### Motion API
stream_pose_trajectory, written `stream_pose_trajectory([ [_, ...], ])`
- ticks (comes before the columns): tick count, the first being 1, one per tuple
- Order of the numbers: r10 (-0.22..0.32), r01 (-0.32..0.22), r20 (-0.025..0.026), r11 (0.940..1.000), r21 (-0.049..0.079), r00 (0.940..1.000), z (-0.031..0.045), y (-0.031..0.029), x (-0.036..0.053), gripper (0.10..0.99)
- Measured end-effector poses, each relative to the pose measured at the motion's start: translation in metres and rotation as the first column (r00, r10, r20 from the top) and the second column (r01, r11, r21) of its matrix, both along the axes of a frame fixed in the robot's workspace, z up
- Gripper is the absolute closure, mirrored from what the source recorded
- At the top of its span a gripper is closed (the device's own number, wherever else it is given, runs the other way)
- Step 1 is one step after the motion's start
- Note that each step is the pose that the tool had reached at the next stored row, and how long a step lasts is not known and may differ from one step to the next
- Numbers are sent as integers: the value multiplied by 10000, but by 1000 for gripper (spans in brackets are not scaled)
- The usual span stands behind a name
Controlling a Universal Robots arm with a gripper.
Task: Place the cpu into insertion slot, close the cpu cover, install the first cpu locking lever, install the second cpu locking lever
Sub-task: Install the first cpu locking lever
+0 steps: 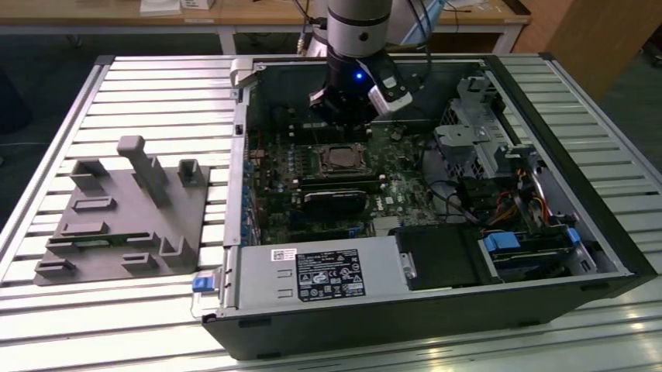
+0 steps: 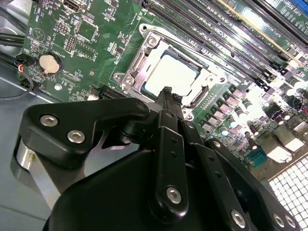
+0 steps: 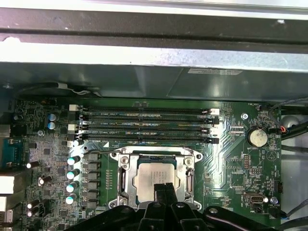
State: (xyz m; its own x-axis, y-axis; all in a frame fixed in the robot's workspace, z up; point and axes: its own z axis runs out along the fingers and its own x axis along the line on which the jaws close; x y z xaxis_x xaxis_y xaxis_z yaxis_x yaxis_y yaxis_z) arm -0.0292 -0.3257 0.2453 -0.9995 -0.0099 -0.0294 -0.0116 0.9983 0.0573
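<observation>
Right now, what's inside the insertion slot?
The cpu sits in the insertion slot, its grey face showing through the cpu cover window. In the first wrist view the gripper hides one edge of it. Whatever lies beneath the chip is covered.

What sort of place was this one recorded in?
Probably a robotics lab or workshop: an open computer case lies on a slatted metal table, a grey fixture block sits beside it, and wooden desks stand behind.

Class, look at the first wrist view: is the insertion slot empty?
No, the cpu sits in the insertion slot, grey face showing.
</observation>
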Motion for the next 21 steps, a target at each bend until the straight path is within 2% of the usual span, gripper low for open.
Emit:
stream_pose_trajectory([
  [4, -1, 1, 0, 10000, 0, 10000, 18, 0, 0, 980],
  [12, -1, 1, -1, 10000, -1, 10000, 106, 0, 0, 980],
  [21, 0, 0, 0, 10000, -1, 10000, 114, 0, 0, 980],
])
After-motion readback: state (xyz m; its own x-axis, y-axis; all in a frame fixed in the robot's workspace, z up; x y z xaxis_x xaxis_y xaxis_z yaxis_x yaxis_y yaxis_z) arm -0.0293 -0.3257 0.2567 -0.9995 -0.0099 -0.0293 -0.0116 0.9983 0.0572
